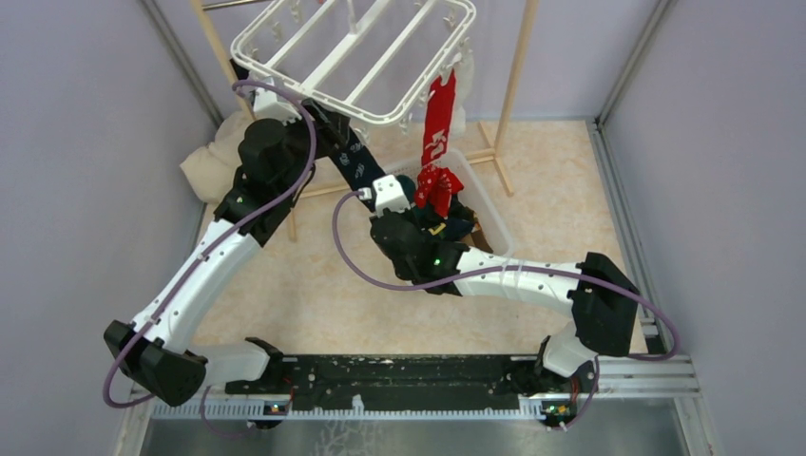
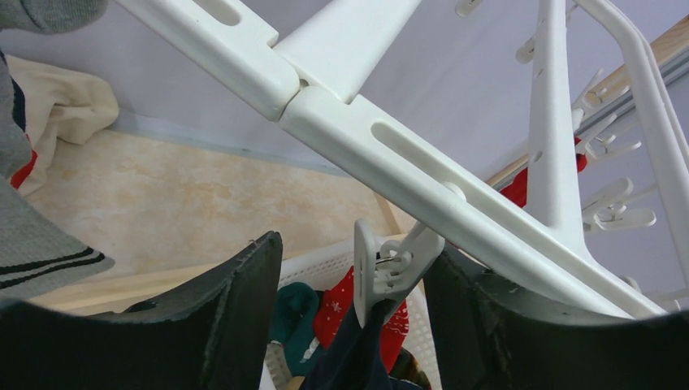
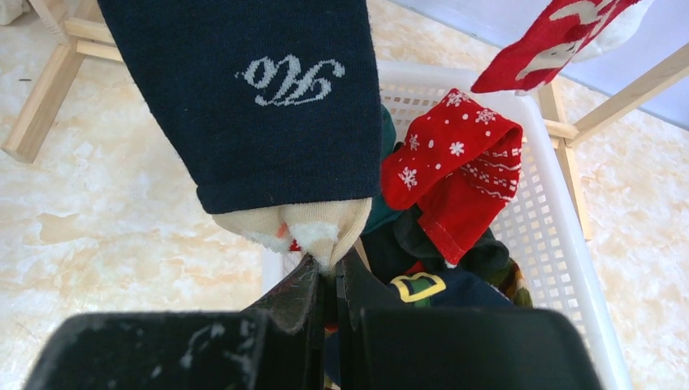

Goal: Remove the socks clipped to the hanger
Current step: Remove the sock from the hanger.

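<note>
Wrist view shows right gripper [image 3: 327,275] pinching navy sock [image 3: 244,106].

Plastic, knit cloth and wood, mostly matt.
Hanger [image 2: 422,175] smooth white plastic, slight sheen; navy sock [image 3: 260,106] fine matt knit with fuzzy cream toe; red sock [image 3: 455,162] soft matt knit; grey sock [image 2: 32,244] ribbed knit; basket [image 3: 552,244] white lattice plastic; poles [image 3: 41,106] pale bare wood; tabletop [image 3: 106,244] smooth marbled beige.
</note>
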Controlling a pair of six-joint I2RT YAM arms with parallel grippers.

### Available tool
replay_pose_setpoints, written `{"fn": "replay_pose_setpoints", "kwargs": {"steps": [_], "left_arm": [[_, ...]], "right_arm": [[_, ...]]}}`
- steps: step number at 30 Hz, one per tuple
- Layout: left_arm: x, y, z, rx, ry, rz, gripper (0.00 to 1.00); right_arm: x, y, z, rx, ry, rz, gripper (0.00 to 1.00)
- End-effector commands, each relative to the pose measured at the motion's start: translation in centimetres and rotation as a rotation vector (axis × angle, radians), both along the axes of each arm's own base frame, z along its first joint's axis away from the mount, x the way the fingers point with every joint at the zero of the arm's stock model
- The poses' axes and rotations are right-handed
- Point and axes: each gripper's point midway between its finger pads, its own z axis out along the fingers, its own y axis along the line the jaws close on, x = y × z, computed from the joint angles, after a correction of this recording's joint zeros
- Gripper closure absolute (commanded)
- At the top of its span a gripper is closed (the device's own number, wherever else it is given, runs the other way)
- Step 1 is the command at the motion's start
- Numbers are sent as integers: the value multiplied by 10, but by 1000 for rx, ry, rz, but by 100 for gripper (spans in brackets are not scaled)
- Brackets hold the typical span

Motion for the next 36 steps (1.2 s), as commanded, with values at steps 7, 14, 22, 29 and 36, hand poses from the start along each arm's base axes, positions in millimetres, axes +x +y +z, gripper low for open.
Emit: {"fn": "replay_pose_setpoints", "kwargs": {"steps": [7,14,22,29,36], "left_arm": [[-4,5,28,-28,-71,22,26],[-4,7,33,-37,-85,31,21],[-5,8,33,-45,-91,35,28],[-10,9,37,-65,-142,22,52],[-11,7,40,-57,-155,11,72]], "right_arm": [[-3,5,8,47,-7,7,100],[-4,4,5,46,0,8,100],[-5,4,3,52,5,10,100],[-6,5,-1,48,15,17,100],[-7,4,-3,46,18,16,100]]}}
